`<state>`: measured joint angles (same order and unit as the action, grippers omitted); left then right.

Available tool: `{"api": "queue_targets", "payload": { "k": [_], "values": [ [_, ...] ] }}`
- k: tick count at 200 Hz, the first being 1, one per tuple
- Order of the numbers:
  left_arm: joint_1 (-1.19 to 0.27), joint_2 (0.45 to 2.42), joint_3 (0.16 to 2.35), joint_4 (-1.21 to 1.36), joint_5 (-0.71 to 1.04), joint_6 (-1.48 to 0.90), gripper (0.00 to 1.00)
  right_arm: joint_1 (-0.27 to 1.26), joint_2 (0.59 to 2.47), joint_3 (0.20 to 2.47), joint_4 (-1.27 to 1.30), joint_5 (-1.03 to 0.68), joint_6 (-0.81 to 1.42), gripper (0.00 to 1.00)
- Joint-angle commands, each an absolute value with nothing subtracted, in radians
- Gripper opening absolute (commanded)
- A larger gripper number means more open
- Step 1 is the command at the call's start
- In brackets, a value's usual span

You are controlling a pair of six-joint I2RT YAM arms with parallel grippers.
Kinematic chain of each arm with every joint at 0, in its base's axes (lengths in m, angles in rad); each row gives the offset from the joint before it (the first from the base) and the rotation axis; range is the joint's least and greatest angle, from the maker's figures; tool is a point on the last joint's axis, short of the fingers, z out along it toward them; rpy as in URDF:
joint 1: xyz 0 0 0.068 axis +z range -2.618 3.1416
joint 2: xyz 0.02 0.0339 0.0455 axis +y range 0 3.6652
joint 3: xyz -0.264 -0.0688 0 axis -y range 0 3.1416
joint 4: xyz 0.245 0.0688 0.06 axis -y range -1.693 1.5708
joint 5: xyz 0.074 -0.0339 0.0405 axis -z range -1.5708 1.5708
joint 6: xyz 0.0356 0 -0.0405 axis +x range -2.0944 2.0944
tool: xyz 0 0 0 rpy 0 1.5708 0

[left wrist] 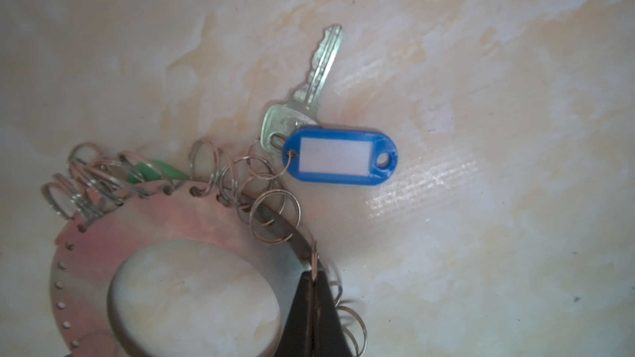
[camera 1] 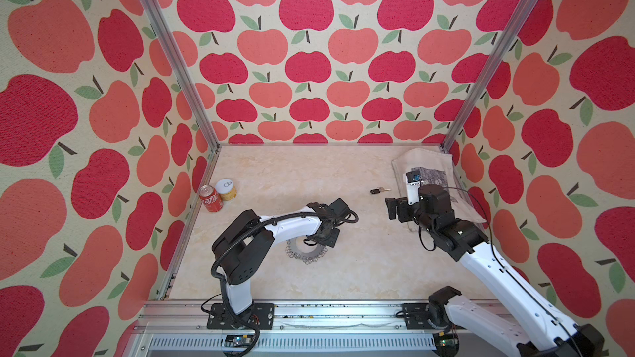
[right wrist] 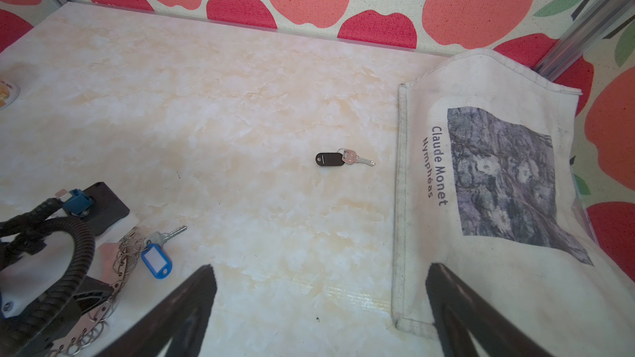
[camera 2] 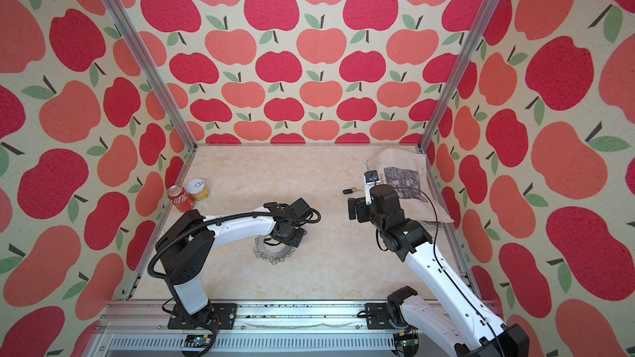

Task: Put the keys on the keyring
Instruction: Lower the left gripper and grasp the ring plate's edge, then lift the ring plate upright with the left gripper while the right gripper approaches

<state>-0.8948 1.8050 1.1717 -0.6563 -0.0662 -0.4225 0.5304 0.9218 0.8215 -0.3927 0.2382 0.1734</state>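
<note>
A cream, marble-patterned tabletop [camera 1: 292, 173] fills the floor of the cell, glossy enough to show streaks of glare. Cloth walls [camera 1: 309, 63] printed with red and coral apples close it in on three sides, with aluminium posts [camera 1: 171, 46] at the back corners.

The left gripper [left wrist: 313, 274] points down at the table, its jaws pressed together on the rim of the keyring [left wrist: 171, 218], which lies flat with its brownish face up. Just past its tips the blue-tagged key [left wrist: 338, 156] lies on the table against the fringe of wire rings; whether it is threaded onto one I cannot tell.

The right gripper [right wrist: 319, 267] hangs above the table with its jaws spread wide and nothing between them. Ahead of it the black-tagged key [right wrist: 343, 159] lies alone on bare surface, near the edge of a canvas bag [right wrist: 498, 286] that lies beside and under that gripper.

Well off beyond the left gripper, by the side wall, stand a red can [camera 1: 211, 199] and a yellow can [camera 1: 227, 189], touching
</note>
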Motion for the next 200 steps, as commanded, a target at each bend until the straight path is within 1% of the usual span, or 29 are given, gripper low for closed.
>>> {"api": "queue_targets", "payload": {
  "k": [1, 27, 61, 106, 118, 143, 171, 200],
  "values": [
    [-0.899, 1.715, 1.213, -0.702, -0.143, -0.334, 0.0, 0.537, 0.919, 0.799, -0.328, 0.174, 0.152, 0.99],
    [-0.88, 1.599, 1.238, -0.667, -0.164, -0.163, 0.0, 0.537, 0.952, 0.805, -0.257, 0.097, 0.096, 0.99],
    [-0.862, 1.43, 1.168, -0.487, -0.094, 0.049, 0.0, 0.537, 1.031, 0.881, -0.181, -0.029, 0.015, 0.99],
    [-0.788, 1.251, 1.067, -0.217, 0.121, 0.262, 0.0, 0.537, 1.098, 1.023, -0.179, -0.163, -0.081, 0.99],
    [-0.755, 1.232, 1.07, -0.164, 0.174, 0.303, 0.0, 0.537, 1.091, 1.043, -0.174, -0.196, -0.1, 0.99],
    [-0.696, 1.234, 1.099, -0.09, 0.34, 0.365, 0.0, 0.537, 1.062, 1.065, -0.15, -0.274, -0.127, 0.99],
    [-0.677, 1.25, 1.103, -0.004, 0.517, 0.442, 0.0, 0.536, 1.025, 1.068, -0.137, -0.362, -0.155, 0.99],
    [-0.659, 1.248, 1.053, 0.151, 0.647, 0.44, 0.0, 0.537, 0.976, 1.03, -0.113, -0.415, -0.177, 0.99]
  ]
}}
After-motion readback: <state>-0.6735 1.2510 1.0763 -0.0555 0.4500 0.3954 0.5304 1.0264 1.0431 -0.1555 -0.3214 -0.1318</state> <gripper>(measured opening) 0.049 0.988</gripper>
